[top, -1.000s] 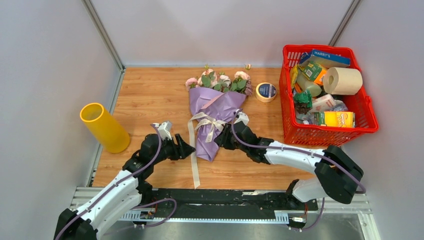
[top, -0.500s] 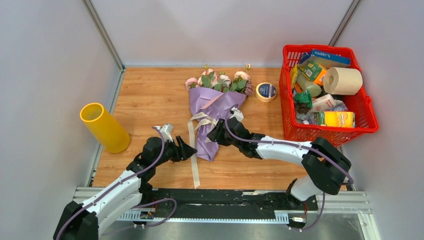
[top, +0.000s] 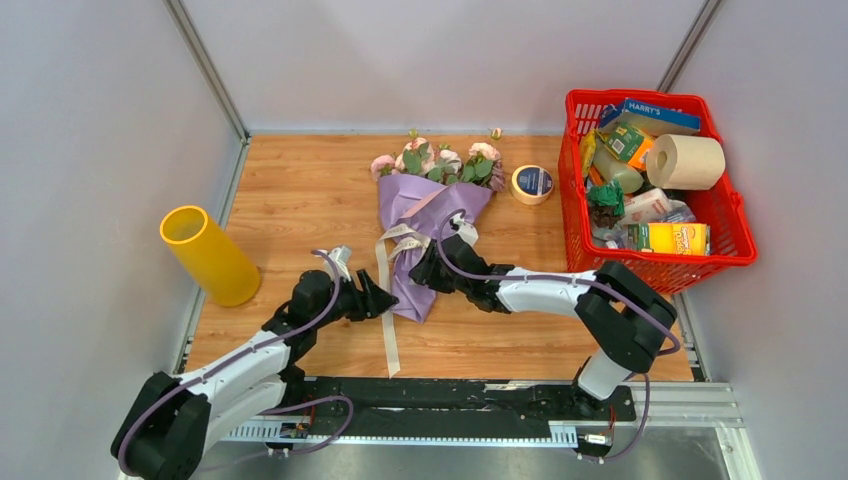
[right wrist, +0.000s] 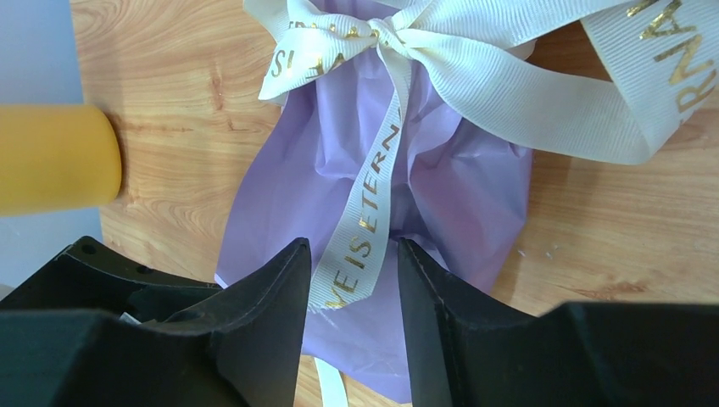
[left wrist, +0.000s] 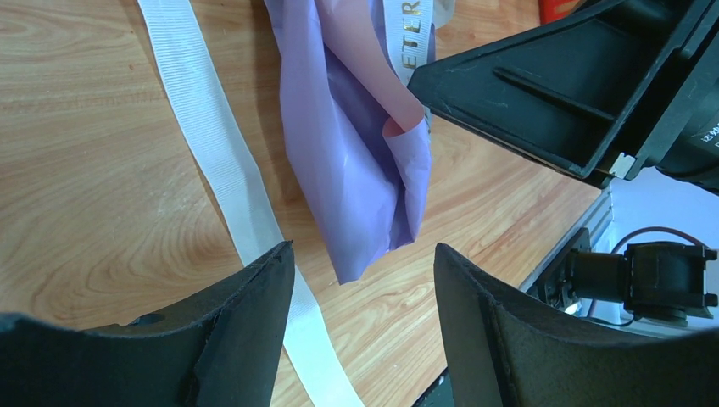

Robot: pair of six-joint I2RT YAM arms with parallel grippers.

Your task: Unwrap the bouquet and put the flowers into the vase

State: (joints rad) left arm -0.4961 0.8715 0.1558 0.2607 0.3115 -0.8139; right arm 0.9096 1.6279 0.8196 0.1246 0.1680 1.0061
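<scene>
The bouquet (top: 432, 215) lies on the wood table, a lilac paper cone with pink flowers (top: 440, 160) at its far end. A cream ribbon bow (right wrist: 386, 30) ties it. One gold-lettered ribbon tail (right wrist: 365, 220) hangs between the parted jaws of my right gripper (right wrist: 352, 254), which hovers over the cone's narrow end (top: 425, 268). My left gripper (left wrist: 363, 254) stands open just left of the cone's tip (left wrist: 365, 195), nothing between its fingers, beside a long plain ribbon tail (left wrist: 229, 186). The yellow vase (top: 208, 255) stands upright at the left wall.
A red basket (top: 742, 252) full of groceries, with a beige paper roll (top: 690, 160), stands at the right. A tape roll (top: 532, 183) lies between it and the flowers. Grey walls close in left, right and behind.
My right gripper has slid left over the bouquet's narrow end and its jaws have widened. The left gripper has crept slightly right toward the cone's tip.
</scene>
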